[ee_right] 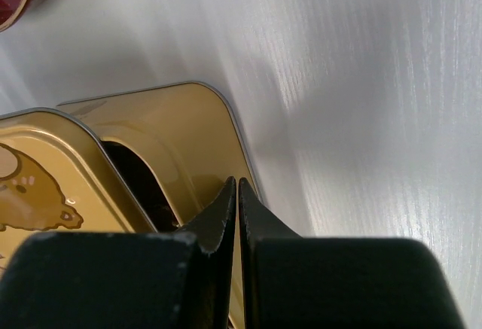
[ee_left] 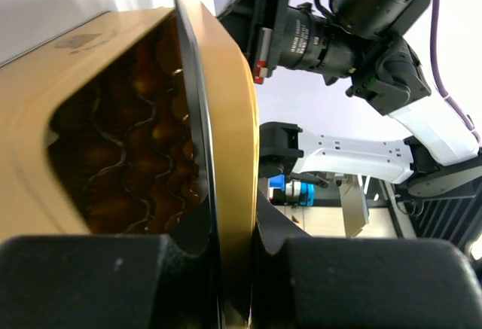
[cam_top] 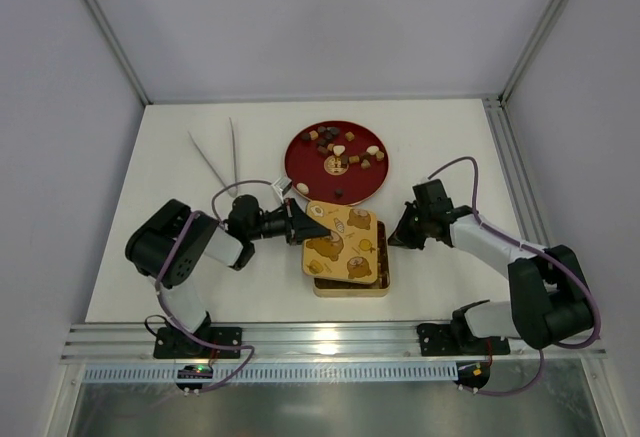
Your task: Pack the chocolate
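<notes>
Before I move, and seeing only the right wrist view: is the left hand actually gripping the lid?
Observer: That view alone can't tell, but the other views show it is. The left hand is clamped on the left edge of the lid, which sits askew over the tin.
Operator: Any chocolate in the tin?
Observer: The lid hides that. The chocolate pieces I can see are on the red plate.
Operator: Anything else on the table?
Observer: Metal tongs lie left of the plate.

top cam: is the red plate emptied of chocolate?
No, many chocolate pieces lie scattered across the red plate in the top view.
</notes>
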Robot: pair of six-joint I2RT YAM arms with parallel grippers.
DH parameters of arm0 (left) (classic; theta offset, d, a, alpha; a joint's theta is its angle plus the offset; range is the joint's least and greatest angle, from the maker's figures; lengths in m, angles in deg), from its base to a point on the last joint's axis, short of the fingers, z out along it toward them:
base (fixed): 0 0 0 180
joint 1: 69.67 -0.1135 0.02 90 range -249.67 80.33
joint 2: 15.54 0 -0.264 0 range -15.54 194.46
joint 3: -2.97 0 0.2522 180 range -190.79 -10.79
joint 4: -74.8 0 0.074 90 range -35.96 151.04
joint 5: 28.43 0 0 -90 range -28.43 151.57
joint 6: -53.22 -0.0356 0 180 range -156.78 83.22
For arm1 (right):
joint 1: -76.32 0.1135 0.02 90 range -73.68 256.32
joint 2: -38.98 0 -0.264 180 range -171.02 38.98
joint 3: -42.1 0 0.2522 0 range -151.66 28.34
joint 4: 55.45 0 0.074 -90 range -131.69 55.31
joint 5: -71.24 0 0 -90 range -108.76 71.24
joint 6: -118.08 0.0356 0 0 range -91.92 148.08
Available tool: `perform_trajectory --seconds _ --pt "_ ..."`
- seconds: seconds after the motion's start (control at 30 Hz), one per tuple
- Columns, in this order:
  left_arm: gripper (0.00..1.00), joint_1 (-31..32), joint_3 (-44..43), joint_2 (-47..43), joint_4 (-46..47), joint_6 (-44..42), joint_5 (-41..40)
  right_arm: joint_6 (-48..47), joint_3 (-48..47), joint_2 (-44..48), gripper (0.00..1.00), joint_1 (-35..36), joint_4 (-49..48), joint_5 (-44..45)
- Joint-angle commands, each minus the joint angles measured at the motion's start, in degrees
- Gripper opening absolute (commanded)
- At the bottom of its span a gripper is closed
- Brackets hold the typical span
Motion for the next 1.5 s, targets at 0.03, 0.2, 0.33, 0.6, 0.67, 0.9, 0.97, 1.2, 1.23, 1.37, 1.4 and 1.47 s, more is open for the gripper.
perform_trajectory --seconds 0.03,0.2,0.33,0.6,0.67,0.9,0.97,1.2,1.23,1.37,1.4,1.47 --pt "0.0 0.16 1.98 3.9 16.07 3.85 -1.99 1.07 -1.67 -0.28 0.04 0.57 -2.11 -0.32" --pt "0.02 0.16 2.78 5.66 19.42 5.08 -2.25 0.9 -1.59 -0.2 0.04 0.66 -2.19 -0.14" --pt "0.12 0.25 2.78 5.05 19.42 5.43 -2.52 0.81 -1.59 -0.28 0.04 0.83 -2.19 -0.05" --pt "0.34 0.07 3.74 6.36 19.51 6.23 -2.08 0.81 -1.5 -0.46 0.04 1.18 -2.28 0.21" --pt "0.41 0.07 3.83 6.28 19.42 6.49 -1.99 0.81 -1.5 -0.28 0.04 1.18 -2.19 0.39" --pt "0.5 -0.63 3.83 5.05 15.56 5.53 -0.94 0.72 -1.41 -0.28 0.04 1.36 -2.11 0.65" --pt "0.52 -0.72 3.74 3.82 12.24 4.56 -0.41 0.81 -1.32 -0.2 0.04 1.36 -2.19 0.65" --pt "0.6 -1.42 2.25 -2.16 -6.66 -4.22 0.03 0.81 -1.06 -0.46 0.04 1.45 -2.46 0.91" --pt "0.6 -1.51 1.81 -2.77 -9.21 -6.5 0.12 0.81 -0.97 -0.55 0.04 1.45 -2.46 0.91" --pt "0.61 -1.42 0.06 -5.67 -22.98 -11.59 -0.23 0.9 -0.79 -0.55 0.04 1.54 -2.81 1.0" --pt "0.61 -1.51 -0.73 -6.46 -25.12 -12.92 -0.67 0.9 -0.71 -0.46 0.04 1.54 -2.81 0.91" --pt "0.62 -1.42 -1.61 -7.69 -31.51 -16.25 -1.11 0.99 -0.71 -0.63 0.04 1.62 -2.9 1.0"
